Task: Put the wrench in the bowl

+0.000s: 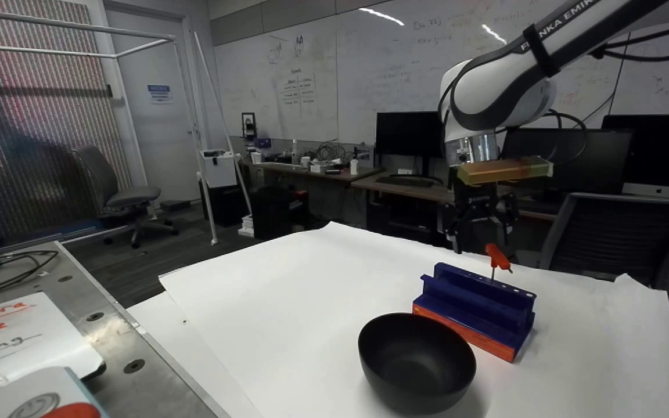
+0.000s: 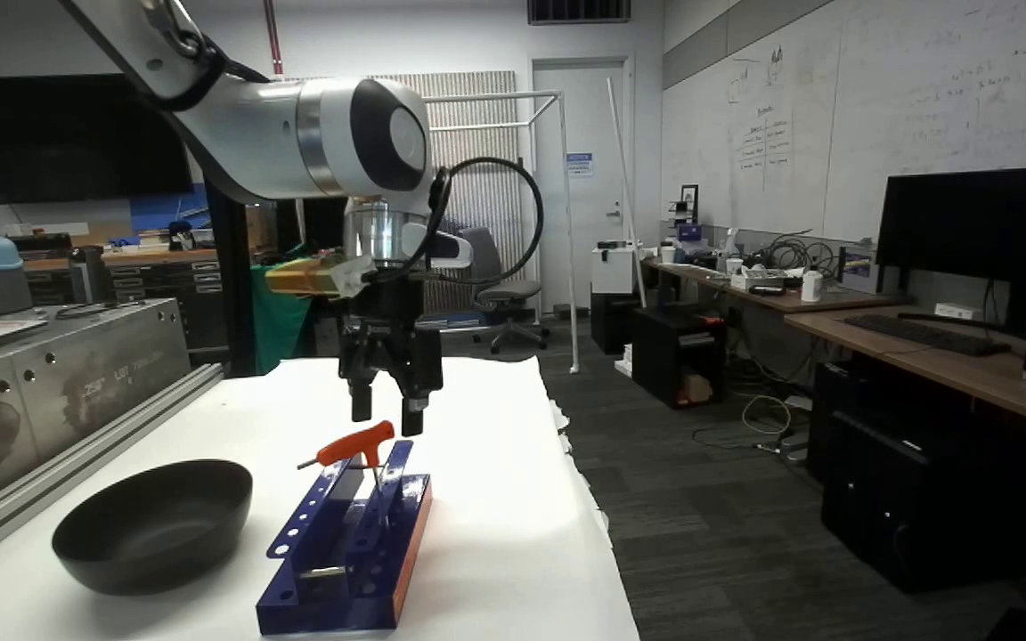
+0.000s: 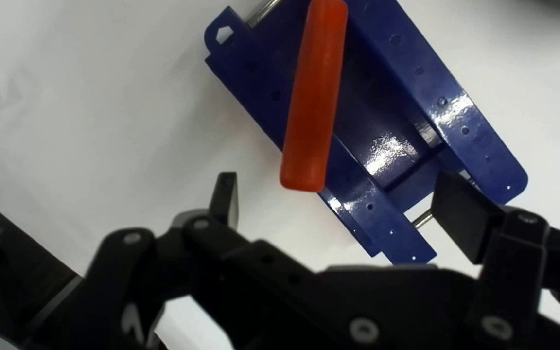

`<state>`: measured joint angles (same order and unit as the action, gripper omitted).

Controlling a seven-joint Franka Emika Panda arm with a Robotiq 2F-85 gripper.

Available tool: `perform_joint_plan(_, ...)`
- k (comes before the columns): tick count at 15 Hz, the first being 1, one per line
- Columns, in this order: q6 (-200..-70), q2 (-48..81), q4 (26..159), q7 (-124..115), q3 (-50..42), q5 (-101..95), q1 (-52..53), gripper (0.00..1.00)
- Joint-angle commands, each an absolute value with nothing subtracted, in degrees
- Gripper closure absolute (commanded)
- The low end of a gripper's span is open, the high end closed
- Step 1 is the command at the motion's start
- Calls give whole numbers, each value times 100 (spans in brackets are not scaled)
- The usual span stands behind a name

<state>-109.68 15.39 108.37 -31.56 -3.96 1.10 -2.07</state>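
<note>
Orange T-handle hex key (image 2: 354, 444): standing in blue rack (image 1: 469, 305), between bowl (image 1: 416, 366) and worktop edge (image 1: 381, 244) facing monitors (image 1: 409, 133).
Jaws: parted, empty, near the key.
Shank (image 1: 492, 273): off-centre grip could bind it, dragging the rack.

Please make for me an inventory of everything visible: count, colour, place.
Sheet: at least one, white, foreground
Rack: one, blue and orange, on the sheet
Wrench: one, orange-red handle, shaft in the rack
Bowl: one, black, beside the rack
Desks: at least two, brown, along the wall
Monitors: at least three, black, on the desks
Small items: many, mixed colours, on the desks
Whiteboard: count unclear, white, above the desks
Chairs: at least two, grey and black, background
Door: one, grey, far wall
Wall screen: one, black, background
Arm: one, white and black, over the sheet
Claw: one, black, open, higher than the wrench
</note>
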Motion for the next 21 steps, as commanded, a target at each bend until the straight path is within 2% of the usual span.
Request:
perform_joint_plan(1,-11068,1514,10915,-3104,-484,277,-209,0)
perform_joint_plan(2,-11050,1489,10954,-3127,-499,285,-207,25)
perform_joint_plan(3,-10950,1427,11033,-3086,-486,344,-207,27)
perform_joint_plan(4,-10934,1385,11095,-3076,-484,372,-202,34)
perform_joint_plan(5,-10962,1291,11229,-3064,-471,396,-186,44)
perform_joint_plan(10,-10991,1109,11523,-3098,-465,471,-169,82)
perform_joint_plan(13,-11017,992,11633,-3161,-472,428,-163,90)
perform_joint_plan(14,-10998,960,11649,-3162,-471,419,-163,86)
perform_joint_plan(21,-10193,203,11413,-3291,-325,21,19,85)
